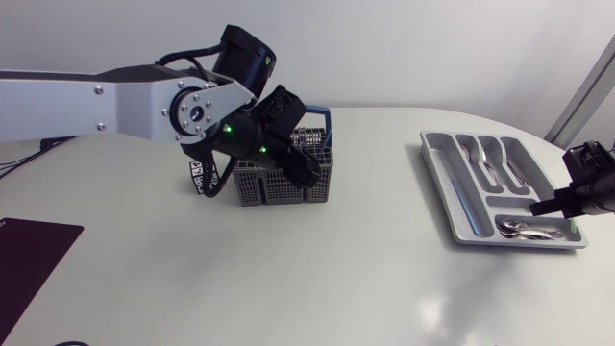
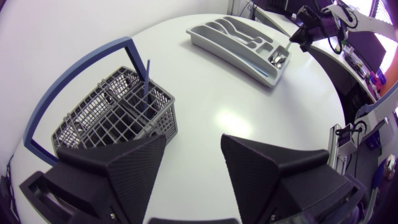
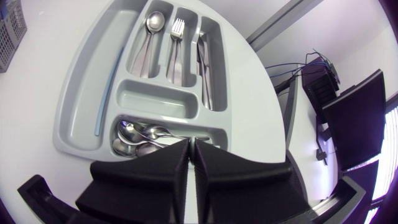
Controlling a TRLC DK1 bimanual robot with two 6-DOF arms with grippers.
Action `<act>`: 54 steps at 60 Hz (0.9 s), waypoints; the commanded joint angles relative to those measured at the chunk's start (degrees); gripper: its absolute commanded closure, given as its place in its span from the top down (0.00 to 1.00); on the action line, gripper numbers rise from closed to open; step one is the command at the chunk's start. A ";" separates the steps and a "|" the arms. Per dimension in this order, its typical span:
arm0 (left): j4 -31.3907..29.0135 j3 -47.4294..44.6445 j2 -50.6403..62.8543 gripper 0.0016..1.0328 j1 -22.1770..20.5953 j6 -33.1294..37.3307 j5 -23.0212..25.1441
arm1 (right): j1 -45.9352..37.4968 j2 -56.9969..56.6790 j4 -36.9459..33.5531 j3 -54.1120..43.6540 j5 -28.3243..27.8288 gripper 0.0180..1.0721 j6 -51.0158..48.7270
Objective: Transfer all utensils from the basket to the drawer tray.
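The grey mesh basket [image 1: 283, 183] with a blue handle stands left of centre; a thin blue stick [image 2: 147, 81] stands upright in it. My left gripper [image 1: 306, 165] hangs over the basket, open [image 2: 189, 165], with nothing between its fingers; the basket [image 2: 115, 115] lies just beside and ahead of them. The grey drawer tray [image 1: 452, 187] lies at the right with spoons, forks and knives in its slots. My right gripper [image 1: 550, 207] is shut and empty [image 3: 189, 148] over the tray's near end, above a compartment of small spoons [image 3: 140, 135]. A pale blue stick [image 3: 104, 93] lies in the long side slot.
White tabletop between the basket and the tray [image 2: 239, 40]. A dark mat [image 1: 29, 255] lies at the table's front left edge. The tray sits close to the table's right rim.
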 commanded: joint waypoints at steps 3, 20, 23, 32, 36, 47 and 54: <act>-0.43 2.28 1.15 0.61 -1.25 -1.44 -0.57 | 1.94 2.63 2.90 -3.41 2.69 0.21 -1.08; 0.36 2.54 2.82 0.61 -1.86 -1.44 -1.71 | 4.23 4.91 4.39 -5.08 3.31 0.70 -0.37; 1.06 2.54 2.91 0.61 -2.04 -1.36 -2.15 | 4.31 4.03 4.13 -5.08 3.04 0.78 -0.37; 3.70 2.28 3.88 0.61 -2.83 -1.36 -3.91 | 4.75 0.78 3.25 -4.73 1.02 0.90 0.50; 5.99 1.84 4.40 0.61 -3.01 -1.53 -5.22 | 5.19 -0.10 3.16 -4.55 -0.12 0.92 1.21; 14.42 -0.36 5.99 0.60 -3.62 -1.62 -9.44 | 7.21 -0.62 3.07 -4.20 -1.44 0.93 3.40; 19.17 -1.76 7.30 0.60 -4.15 -1.18 -11.64 | 8.53 -0.62 3.16 -4.02 -1.97 0.93 4.72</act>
